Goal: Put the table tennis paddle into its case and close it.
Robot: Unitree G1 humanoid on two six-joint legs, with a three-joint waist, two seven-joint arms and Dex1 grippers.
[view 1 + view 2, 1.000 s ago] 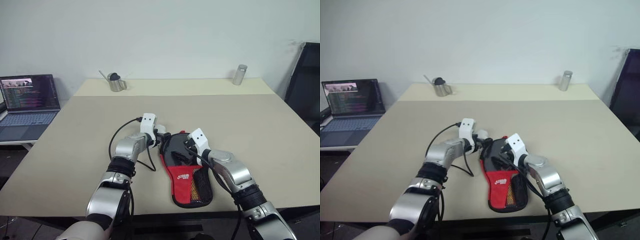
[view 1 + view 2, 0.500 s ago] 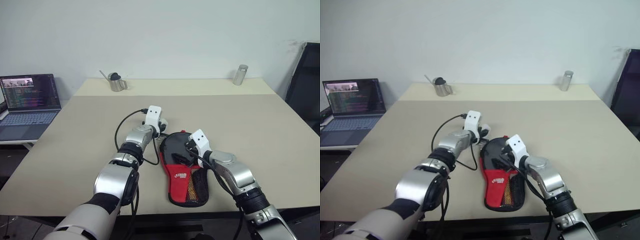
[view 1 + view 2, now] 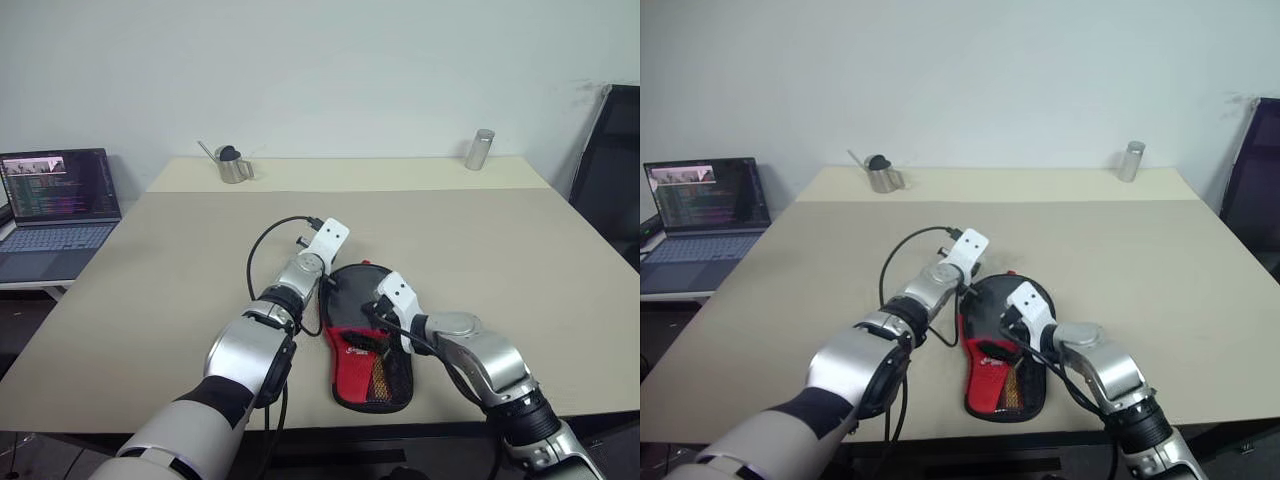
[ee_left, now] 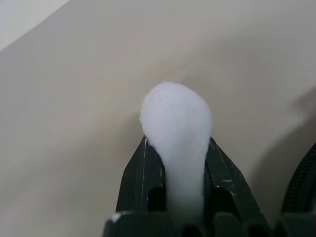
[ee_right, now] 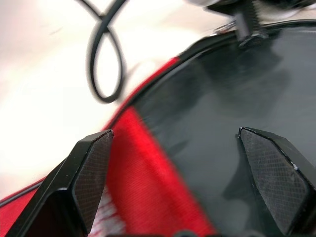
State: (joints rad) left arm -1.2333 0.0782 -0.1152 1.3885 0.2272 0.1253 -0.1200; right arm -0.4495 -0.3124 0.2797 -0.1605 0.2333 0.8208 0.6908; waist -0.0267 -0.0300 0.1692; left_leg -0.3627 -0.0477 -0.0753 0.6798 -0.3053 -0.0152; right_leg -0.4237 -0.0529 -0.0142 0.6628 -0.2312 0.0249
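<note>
1. One case (image 3: 362, 330) on the desk (image 3: 500, 240).
2. Two metal vessels: one spouted pot (image 3: 233, 165), one cylinder (image 3: 480, 149).
3. One laptop (image 3: 55, 205).
4. One dark chair (image 3: 612, 170).

Case (image 3: 365, 335) flat near table (image 3: 520, 260) front edge, both arms over it, laptop (image 3: 58, 205) far left, cup (image 3: 234, 165) & can (image 3: 480, 149) at back

Case (image 3: 365, 335): black top, red lower part, white logo, black mesh pocket over orange. Desk (image 3: 500, 240): plain beige. White fluffy tuft (image 4: 177, 133) between black fingers of left claw (image 4: 177, 163). Small jug (image 3: 234, 165): silver. Laptop (image 3: 58, 205): dark, bright screen.
</note>
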